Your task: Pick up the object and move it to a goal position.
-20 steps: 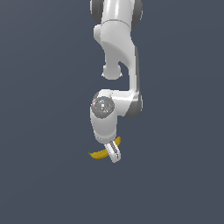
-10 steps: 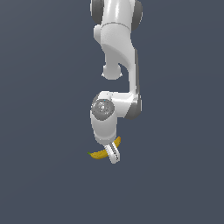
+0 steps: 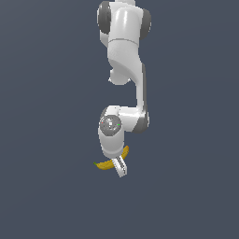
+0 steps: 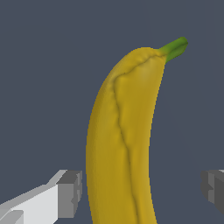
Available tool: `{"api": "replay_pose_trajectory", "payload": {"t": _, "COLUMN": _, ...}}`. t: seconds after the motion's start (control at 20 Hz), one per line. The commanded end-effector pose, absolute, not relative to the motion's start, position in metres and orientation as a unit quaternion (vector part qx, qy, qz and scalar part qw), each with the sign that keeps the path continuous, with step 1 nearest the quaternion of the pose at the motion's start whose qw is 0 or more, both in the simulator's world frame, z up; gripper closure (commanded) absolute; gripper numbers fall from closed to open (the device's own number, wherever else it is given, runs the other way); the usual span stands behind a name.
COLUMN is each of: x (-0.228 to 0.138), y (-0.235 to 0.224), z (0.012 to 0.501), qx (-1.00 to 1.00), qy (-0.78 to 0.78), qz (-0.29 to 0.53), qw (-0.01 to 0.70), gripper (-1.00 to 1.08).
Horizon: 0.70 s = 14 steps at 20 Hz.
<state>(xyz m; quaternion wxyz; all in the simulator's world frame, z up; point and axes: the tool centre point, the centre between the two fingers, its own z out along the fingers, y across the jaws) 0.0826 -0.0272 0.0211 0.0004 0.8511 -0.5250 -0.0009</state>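
The object, a curved yellow banana point(image 3: 105, 165) with a green stem tip, lies on the dark grey floor point(image 3: 46, 186). In the exterior view the arm reaches straight down over it, and my gripper point(image 3: 117, 164) sits low at the banana's middle with one white finger point(image 3: 121, 166) showing in front. In the wrist view the banana point(image 4: 122, 131) runs lengthwise between my two grey pads point(image 4: 70, 192). One pad is almost at its skin and the other stands well clear. My gripper point(image 4: 142, 192) is open, straddling the fruit without squeezing it.
Plain dark grey ground point(image 4: 39, 65) surrounds the banana on all sides. No other objects, walls or edges appear in either view.
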Motion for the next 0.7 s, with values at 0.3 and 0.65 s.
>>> {"api": "replay_pose_trajectory", "payload": {"t": 0.3, "x": 0.0844, "y": -0.0273, "z": 0.0187, "qx": 0.851, "qy": -0.525, "qz": 0.0, "qw": 0.0, "gripper": 1.08}}
{"api": "replay_pose_trajectory", "payload": {"t": 0.65, "x": 0.0845, "y": -0.0263, "z": 0.0189, "qx": 0.851, "qy": -0.525, "qz": 0.0, "qw": 0.0, "gripper": 1.08}}
